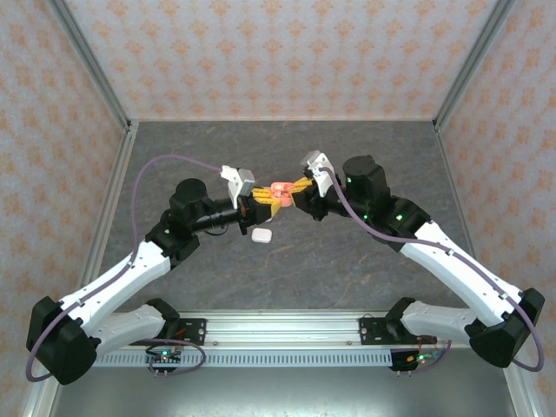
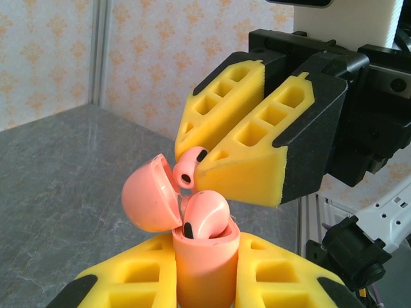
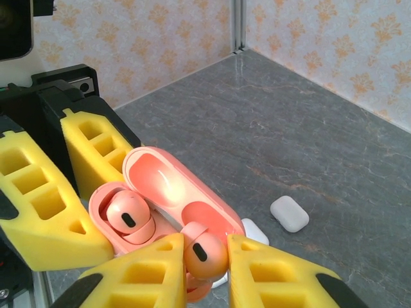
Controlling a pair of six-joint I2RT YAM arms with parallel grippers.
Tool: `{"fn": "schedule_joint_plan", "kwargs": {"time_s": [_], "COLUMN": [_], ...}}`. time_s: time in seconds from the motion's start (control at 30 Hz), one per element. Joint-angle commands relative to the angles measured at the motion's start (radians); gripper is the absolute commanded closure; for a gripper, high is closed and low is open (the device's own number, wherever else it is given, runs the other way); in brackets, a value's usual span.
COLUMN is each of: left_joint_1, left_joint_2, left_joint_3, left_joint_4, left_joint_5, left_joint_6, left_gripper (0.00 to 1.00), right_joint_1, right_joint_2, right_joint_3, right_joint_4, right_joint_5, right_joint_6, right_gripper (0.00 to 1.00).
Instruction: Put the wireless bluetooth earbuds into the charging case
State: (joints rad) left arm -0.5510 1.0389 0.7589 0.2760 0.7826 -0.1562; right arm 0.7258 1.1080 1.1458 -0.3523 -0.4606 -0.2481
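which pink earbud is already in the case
The earbud seated in the open pink case that the left pincer holds. The other pink earbud is pinched in the right pincer, not yet in its slot.

My white-shelled arms with black joints each trail a looping lilac cable. My left pincer and right pincer carry chunky yellow plastic fingers, ribbed with square hollows and backed in black.
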Motion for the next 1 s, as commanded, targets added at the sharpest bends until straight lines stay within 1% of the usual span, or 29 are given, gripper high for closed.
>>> {"fn": "schedule_joint_plan", "kwargs": {"time_s": [0.0, 0.17, 0.53, 0.73, 0.83, 0.9, 0.97], "left_joint_1": [-0.003, -0.003, -0.003, -0.003, -0.003, -0.004, -0.004], "left_joint_2": [-0.013, -0.019, -0.028, -0.025, -0.027, -0.028, -0.03], "left_joint_3": [0.031, 0.028, 0.029, 0.031, 0.031, 0.032, 0.032], "left_joint_4": [0.064, 0.086, 0.098, 0.1, 0.098, 0.098, 0.098], "left_joint_5": [0.003, 0.004, 0.004, 0.006, 0.007, 0.006, 0.006], "left_joint_6": [-0.006, -0.017, -0.026, -0.024, -0.024, -0.023, -0.024], "left_gripper": [1.0, 1.0, 1.0, 1.0, 1.0, 1.0, 1.0], "right_joint_1": [0.001, 0.001, -0.009, -0.028, -0.052, -0.071, -0.099], "right_joint_2": [-0.026, -0.025, -0.038, -0.046, -0.056, -0.071, -0.09], "right_joint_3": [-0.012, -0.014, -0.009, 0.005, 0.018, 0.025, 0.018], "right_joint_4": [-0.011, -0.007, 0.007, 0.016, 0.032, 0.048, 0.079], "right_joint_5": [-0.074, -0.11, -0.152, -0.141, -0.14, -0.146, -0.184], "right_joint_6": [-0.007, -0.01, 0.002, 0.018, 0.056, 0.088, 0.119], "right_gripper": [0.8, 0.79, 0.73, 0.64, 0.58, 0.53, 0.46]}}
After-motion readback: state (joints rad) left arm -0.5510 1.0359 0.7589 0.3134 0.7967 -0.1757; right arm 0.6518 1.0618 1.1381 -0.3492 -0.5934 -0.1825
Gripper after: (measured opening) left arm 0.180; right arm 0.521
